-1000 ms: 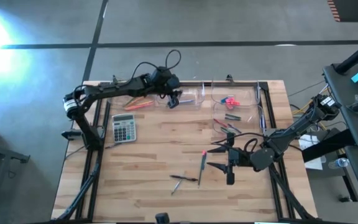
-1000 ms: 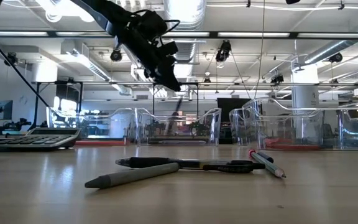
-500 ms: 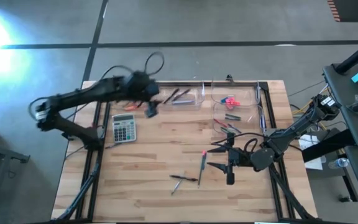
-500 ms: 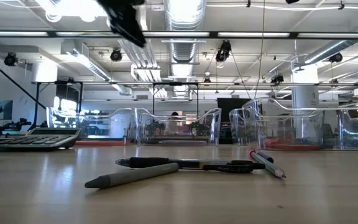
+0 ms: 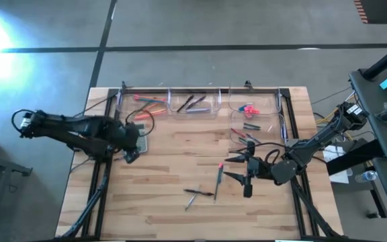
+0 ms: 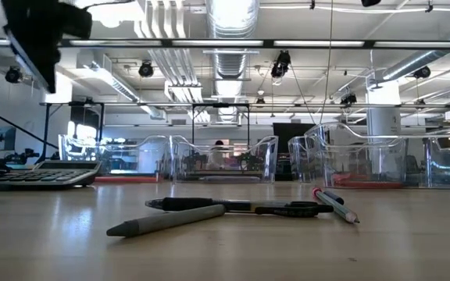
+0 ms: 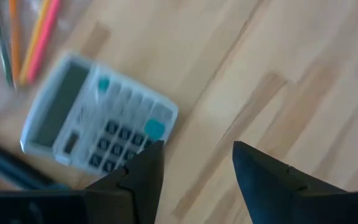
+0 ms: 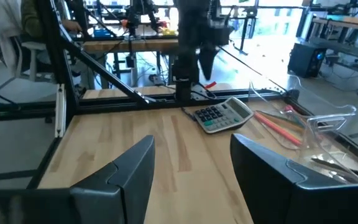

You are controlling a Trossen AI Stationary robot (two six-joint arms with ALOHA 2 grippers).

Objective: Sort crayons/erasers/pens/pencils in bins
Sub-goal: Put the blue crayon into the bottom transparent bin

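Four clear bins stand along the far edge and far right. One (image 5: 146, 104) holds bright pencils, one (image 5: 193, 102) dark pens, one (image 5: 250, 107) pink erasers, and one (image 5: 250, 133) a few short sticks. Two pens (image 5: 199, 193) and a pencil (image 5: 218, 178) with a pink end lie loose on the near middle of the table. My left gripper (image 7: 194, 149) hangs open above the boards beside the calculator (image 7: 98, 121), holding nothing. My right gripper (image 5: 232, 169) stands open and level near the loose pencil, pointing toward the table's left, also with nothing between its fingers.
The grey calculator (image 5: 134, 139) lies at the table's left, partly under my left arm. Dark rails run along the table's left and right sides. Bare wood lies between the calculator and the loose pens (image 6: 209, 212).
My left gripper has swung away from the pens bin at the far edge, toward the table's left and near side. It now hangs over the calculator's near edge and has turned as it went. My right gripper has kept still.
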